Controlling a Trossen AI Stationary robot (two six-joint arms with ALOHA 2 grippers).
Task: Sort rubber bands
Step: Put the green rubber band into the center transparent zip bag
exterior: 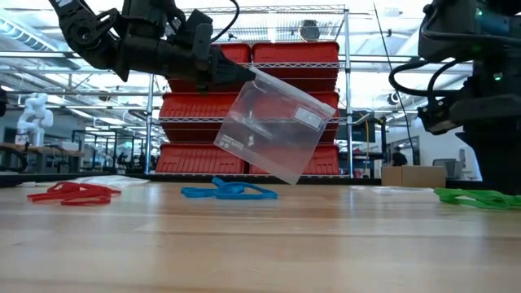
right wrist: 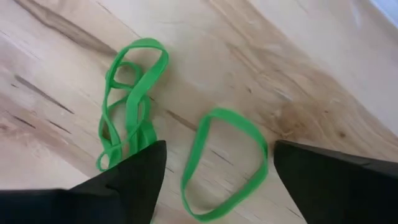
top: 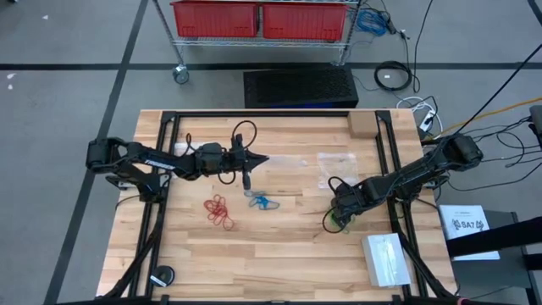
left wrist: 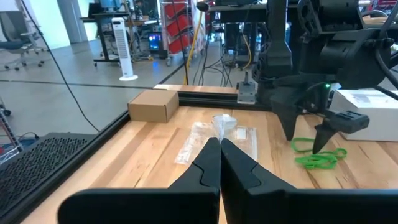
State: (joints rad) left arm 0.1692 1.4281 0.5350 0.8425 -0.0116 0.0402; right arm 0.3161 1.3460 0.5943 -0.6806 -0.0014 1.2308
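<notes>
While the right gripper (right wrist: 214,171) hangs low over the table with its 2 fingers spread wide, the green rubber bands (right wrist: 180,134) lie flat on the wood, 1 loop between them. The left gripper (top: 263,159) is clenched on a clear bag (exterior: 273,130), held above the blue rubber bands (exterior: 228,191).

We see two matte black jointed arms, the left arm (top: 144,158) with looping black cables and a pale label strip, the right arm (top: 415,174) bulky, with a small green light, both ending in smooth wedge-shaped fingers (right wrist: 134,177).
</notes>
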